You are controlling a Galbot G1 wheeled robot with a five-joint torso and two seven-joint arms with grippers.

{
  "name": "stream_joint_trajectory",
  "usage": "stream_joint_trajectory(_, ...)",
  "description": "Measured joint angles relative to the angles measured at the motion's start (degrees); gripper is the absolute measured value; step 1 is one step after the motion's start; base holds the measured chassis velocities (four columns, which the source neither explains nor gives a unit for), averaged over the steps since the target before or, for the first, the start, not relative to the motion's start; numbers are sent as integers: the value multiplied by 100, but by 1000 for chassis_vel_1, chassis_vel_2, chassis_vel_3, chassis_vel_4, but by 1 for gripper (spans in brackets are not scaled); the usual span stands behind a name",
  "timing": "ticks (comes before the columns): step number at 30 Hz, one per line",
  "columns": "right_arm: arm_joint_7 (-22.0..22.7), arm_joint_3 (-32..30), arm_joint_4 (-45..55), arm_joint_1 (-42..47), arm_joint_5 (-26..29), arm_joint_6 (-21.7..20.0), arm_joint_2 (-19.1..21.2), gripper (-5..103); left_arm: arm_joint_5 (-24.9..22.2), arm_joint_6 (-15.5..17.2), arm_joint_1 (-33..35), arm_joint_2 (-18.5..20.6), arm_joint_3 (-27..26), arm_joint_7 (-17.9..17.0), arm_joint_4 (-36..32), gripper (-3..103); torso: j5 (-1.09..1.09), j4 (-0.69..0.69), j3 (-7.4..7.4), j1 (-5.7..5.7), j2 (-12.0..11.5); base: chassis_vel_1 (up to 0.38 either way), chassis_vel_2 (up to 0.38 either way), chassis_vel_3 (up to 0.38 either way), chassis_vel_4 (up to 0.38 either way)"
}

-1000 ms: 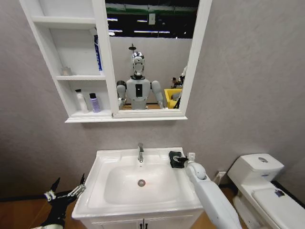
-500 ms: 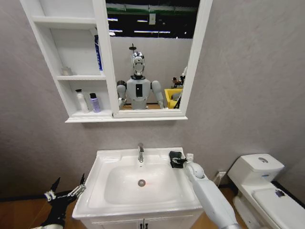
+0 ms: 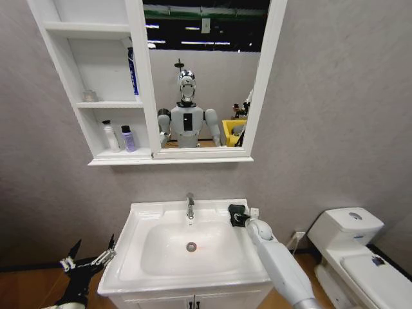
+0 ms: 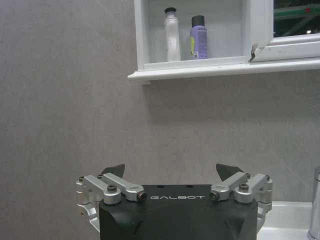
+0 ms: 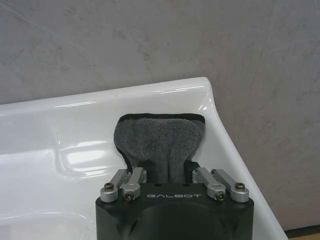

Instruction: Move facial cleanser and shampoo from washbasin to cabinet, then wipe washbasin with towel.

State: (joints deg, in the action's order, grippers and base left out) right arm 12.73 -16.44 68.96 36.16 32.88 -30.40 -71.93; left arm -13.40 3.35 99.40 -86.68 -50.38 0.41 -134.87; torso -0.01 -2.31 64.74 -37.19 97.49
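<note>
Towel (image 5: 160, 142): dark grey folded cloth, lying on the flat back-right corner of the washbasin (image 3: 138, 267) rim, at about 1 o'clock from the drain (image 3: 191, 246). Pinched at its near edge between the fingers (image 5: 131, 181) of the right gripper (image 5: 168, 176), clenched on the cloth from both sides. In the head view, seen as a dark patch (image 3: 237, 212) just beyond the end of the right arm (image 3: 277, 264), which reaches in from 5 o'clock.

Washbasin: white, rectangular, rounded bowl, round drain at centre, chrome tap (image 3: 190, 206) at 12 o'clock on the back rim. Set against a grey wall.

Cabinet (image 3: 96, 84): white, wall-hung, at 11 o'clock above the basin; column of three niches joined to a white-framed mirror (image 3: 203, 77). Lowest niche holding a white bottle (image 3: 110, 136) and, just beside it toward the mirror, a purple bottle with dark cap (image 3: 127, 139); same pair seen upright from the left wrist view (image 4: 171, 35) (image 4: 198, 37). Middle niche holding a small pale item (image 3: 89, 96), kind not discernible.

Left gripper (image 3: 88, 252): low at 8 o'clock of the basin, off its left edge, fingers (image 4: 112, 172) spread and released, nothing between them.

Toilet (image 3: 360, 251): white, at 4 o'clock, well apart from the basin.
</note>
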Motion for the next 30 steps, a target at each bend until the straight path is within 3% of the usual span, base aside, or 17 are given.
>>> stream_joint_trajectory(1, 14, -5, 55, 28, 62, -10, 4, 30, 0, 0, 0, 0, 0, 0, 0, 100, 0, -1, 0, 0, 0, 0, 0, 0, 0)
stream_joint_trajectory(3, 53, -4, 136, 59, 143, -29, 11, 30, 0, 0, 0, 0, 0, 0, 0, 100, 1, -1, 0, 0, 0, 0, 0, 0, 0)
stream_joint_trajectory(8, 405, 148, 1092, 367, 918, -405, 75, 8, 0, 0, 0, 0, 0, 0, 0, 100, 0, 1, 0, 0, 0, 0, 0, 0, 0)
stream_joint_trajectory(10, 502, 248, 1379, 504, 1047, -535, 95, 5, 0, 0, 1, 0, 0, 0, 0, 100, 0, 0, 0, 0, 0, 0, 0, 0, 0)
stream_joint_trajectory(18, 899, 783, 2021, 1296, 1005, -837, 66, 4, 0, 0, 0, 0, 0, 0, 0, 100, 1, -1, 0, 1, 0, 0, 0, 0, 0)
stream_joint_trajectory(30, 663, 1081, 1250, 1089, 636, -825, -181, 4, 0, 0, 0, 0, 0, 0, 0, 100, 0, 0, 0, 1, 0, 0, 0, 0, 0)
